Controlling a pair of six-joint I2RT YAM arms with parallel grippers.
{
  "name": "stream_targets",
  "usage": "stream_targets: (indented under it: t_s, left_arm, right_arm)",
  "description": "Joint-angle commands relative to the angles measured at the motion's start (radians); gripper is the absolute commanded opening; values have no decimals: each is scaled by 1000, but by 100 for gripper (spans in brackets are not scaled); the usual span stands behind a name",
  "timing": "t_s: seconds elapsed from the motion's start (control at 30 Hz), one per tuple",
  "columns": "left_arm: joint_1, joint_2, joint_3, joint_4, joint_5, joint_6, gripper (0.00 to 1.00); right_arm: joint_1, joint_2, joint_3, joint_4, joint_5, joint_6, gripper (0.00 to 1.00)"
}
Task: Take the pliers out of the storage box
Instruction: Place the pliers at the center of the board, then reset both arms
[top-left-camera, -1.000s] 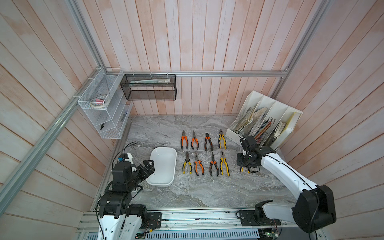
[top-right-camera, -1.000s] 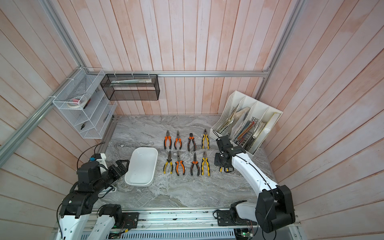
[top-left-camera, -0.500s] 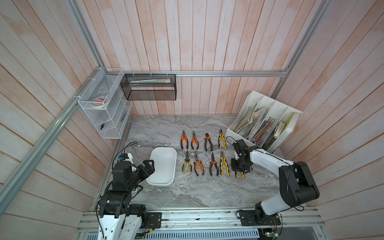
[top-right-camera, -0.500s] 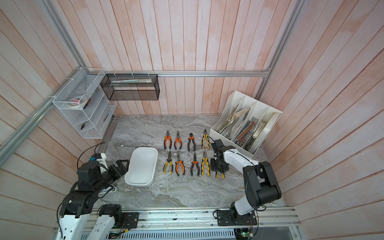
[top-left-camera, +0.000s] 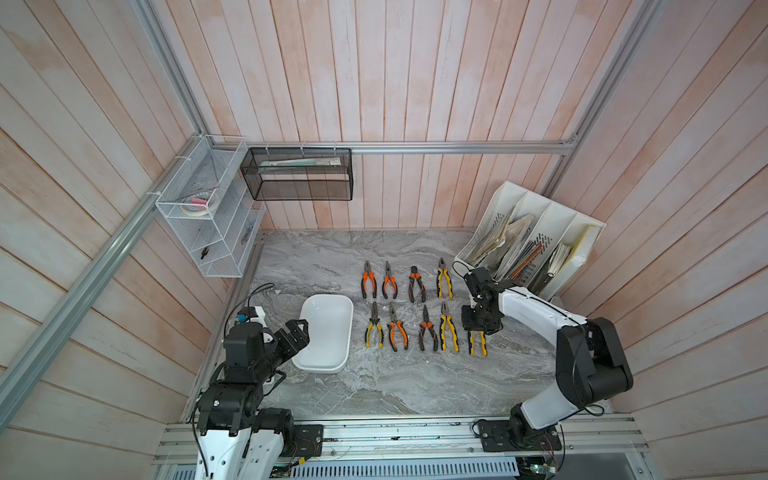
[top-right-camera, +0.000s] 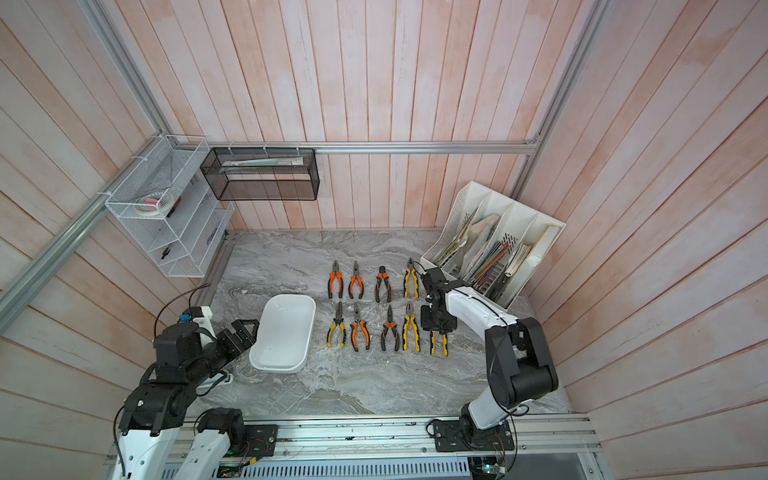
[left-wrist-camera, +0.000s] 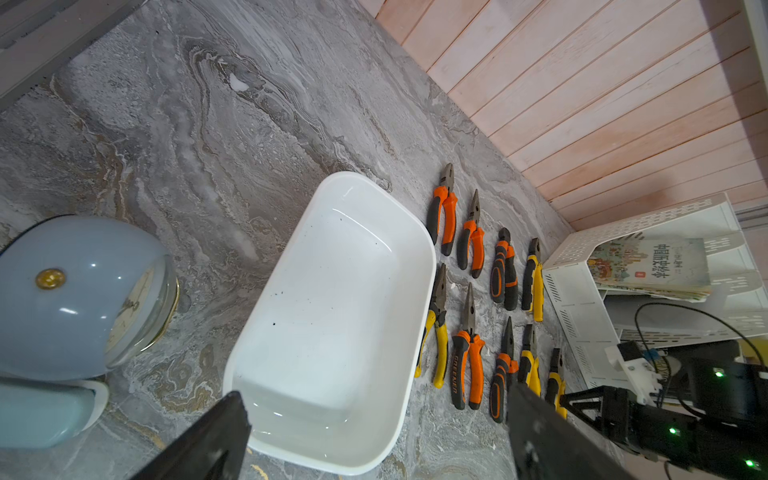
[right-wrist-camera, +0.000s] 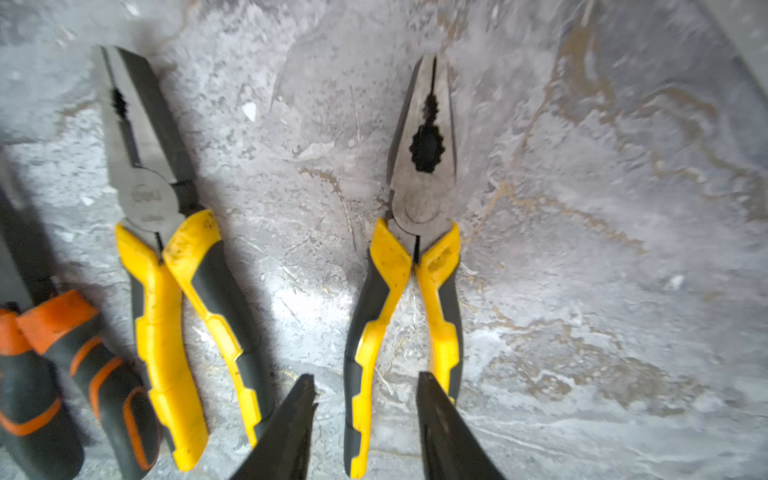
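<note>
Right wrist view is showing the right gripper (right-wrist-camera: 363, 376) spread apart astride yellow-handled pliers (right-wrist-camera: 415, 208) on marble (right-wrist-camera: 582, 249); in both top views it is hiding their head. Eight other pliers (top-left-camera: 445, 316) are lying beside the storage box (top-left-camera: 328, 332), left gripper (left-wrist-camera: 376, 395) gaping.

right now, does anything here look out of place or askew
Nothing spilled or damaged. The pliers lie in two neat rows; only the end yellow pair has none behind it. The storage box is empty.
</note>
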Motion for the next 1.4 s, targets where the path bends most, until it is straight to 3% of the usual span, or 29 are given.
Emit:
stream_targets:
  t_s: [0.0,0.03,0.1,0.27,0.43,0.53,0.7,0.87,0.9,0.93,0.97,1.03,1.13,1.23,1.37]
  left_arm:
    - [5,0,-10,24,15,17,100]
    - [5,1,-10,25,16,17,100]
    - [5,0,-10,24,16,17,100]
    - [5,-3,-10,25,14,17,100]
    - [5,15,-11,36,16,20,100]
    - [6,53,-12,67,29,21,100]
    - [5,142,-28,198,50,33,100]
    - [5,213,-45,418,-16,77,100]
    - [5,225,-48,465,-55,92,100]
    - [6,235,-54,509,-93,106,100]
    - [6,241,-66,565,-130,127,100]
    - [5,237,-123,699,-187,178,100]
    - [5,218,-245,913,-304,224,100]
    - [7,224,-367,1120,-381,280,100]
    - [18,301,-453,1290,-429,296,100]
  right_arm:
    - [2,-56,47,-70,35,35,59]
    - [1,-59,50,-67,34,33,71]
    - [-8,-58,57,-67,30,28,77]
    - [-14,-97,39,-40,-22,36,77]
    - [-14,-284,-41,131,-142,13,73]
    - [-14,-416,-90,261,-121,4,72]
    - [-15,-635,-262,593,3,-73,72]
    - [-15,-831,-560,1080,61,-296,75]
    - [-15,-871,-642,1225,93,-330,81]
    - [-15,-891,-707,1342,134,-345,96]
    - [-22,-897,-771,1471,179,-362,98]
    - [-64,-862,-799,1523,224,-343,98]
    - [-113,-755,-811,1551,221,-358,98]
    - [-140,-629,-858,1704,221,-371,98]
    - [-160,-436,-900,1883,266,-418,98]
